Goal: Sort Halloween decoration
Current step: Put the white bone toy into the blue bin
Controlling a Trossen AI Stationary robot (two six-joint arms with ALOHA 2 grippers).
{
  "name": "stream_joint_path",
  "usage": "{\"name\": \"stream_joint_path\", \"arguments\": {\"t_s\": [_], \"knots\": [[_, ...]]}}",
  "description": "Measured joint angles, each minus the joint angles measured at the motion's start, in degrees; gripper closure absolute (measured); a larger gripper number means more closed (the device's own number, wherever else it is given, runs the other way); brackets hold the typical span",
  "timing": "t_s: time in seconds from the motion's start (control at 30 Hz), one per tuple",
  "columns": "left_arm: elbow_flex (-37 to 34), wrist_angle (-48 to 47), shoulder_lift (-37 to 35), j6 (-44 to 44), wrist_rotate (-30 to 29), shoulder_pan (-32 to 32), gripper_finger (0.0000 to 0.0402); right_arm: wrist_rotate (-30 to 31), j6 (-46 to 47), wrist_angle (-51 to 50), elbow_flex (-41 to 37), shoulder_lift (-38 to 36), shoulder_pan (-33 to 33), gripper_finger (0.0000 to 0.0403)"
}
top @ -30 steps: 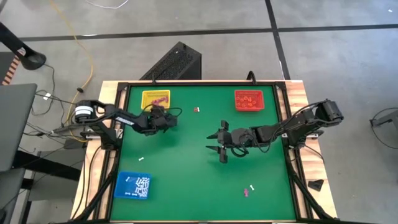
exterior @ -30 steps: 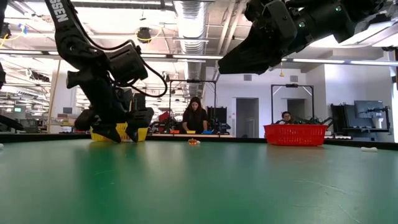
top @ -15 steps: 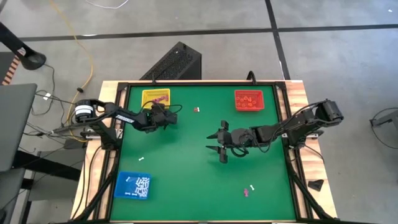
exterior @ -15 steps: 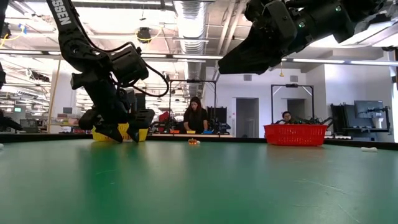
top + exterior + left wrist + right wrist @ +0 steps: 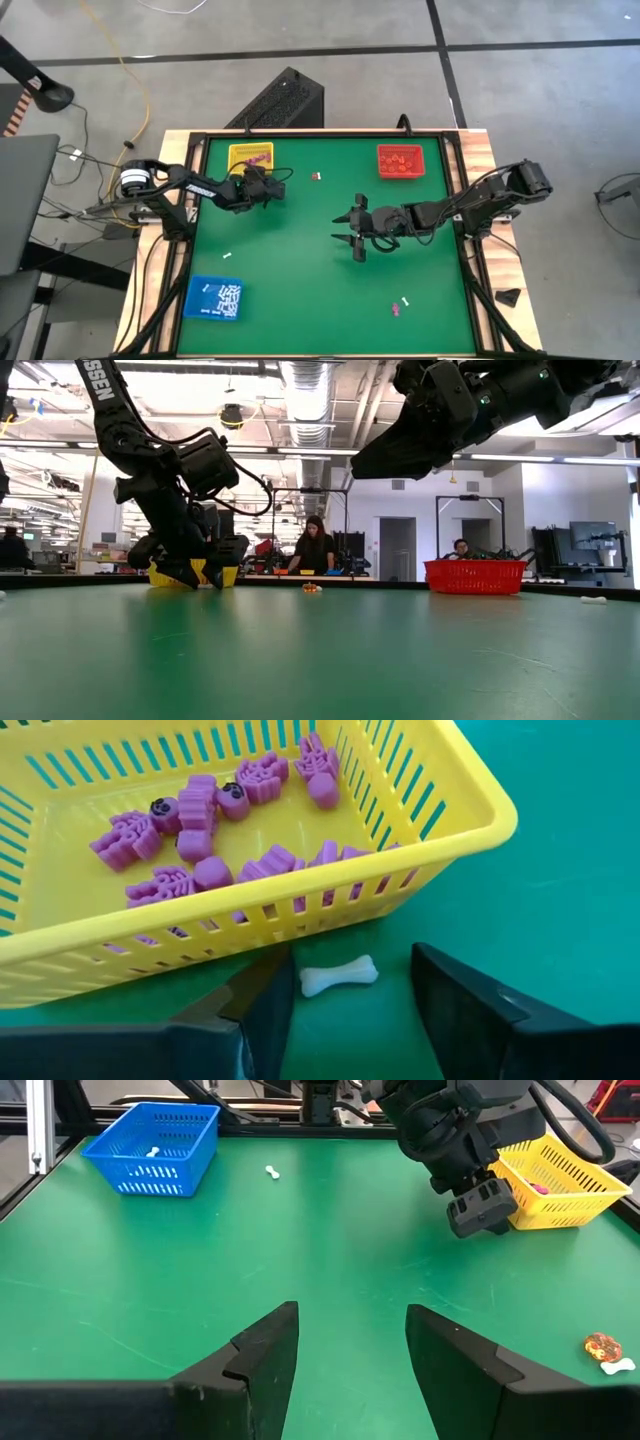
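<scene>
Left gripper (image 5: 350,1010) stands spread at the yellow tray (image 5: 440,845), fingers straddling a white bone trinket (image 5: 338,976) on the mat just outside its wall. Jaws have begun narrowing since a second ago, suggesting pickup has started. Right gripper (image 5: 352,228) waits released, well apart.

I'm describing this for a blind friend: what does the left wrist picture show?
A small white bone trinket lies on green table between the left pincer's open dark fingers, just outside a yellow basket of purple trinkets.
</scene>
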Motion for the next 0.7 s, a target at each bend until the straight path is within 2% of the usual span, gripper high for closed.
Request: {"name": "stream_joint_path", "arguments": {"t_s": [0.7], "knots": [[0.0,-2.1,0.0,-0.3,1.2,-3.1,0.0229,0.1,-0.1,0.0,0.0,0.0,0.0,0.0186]]}}
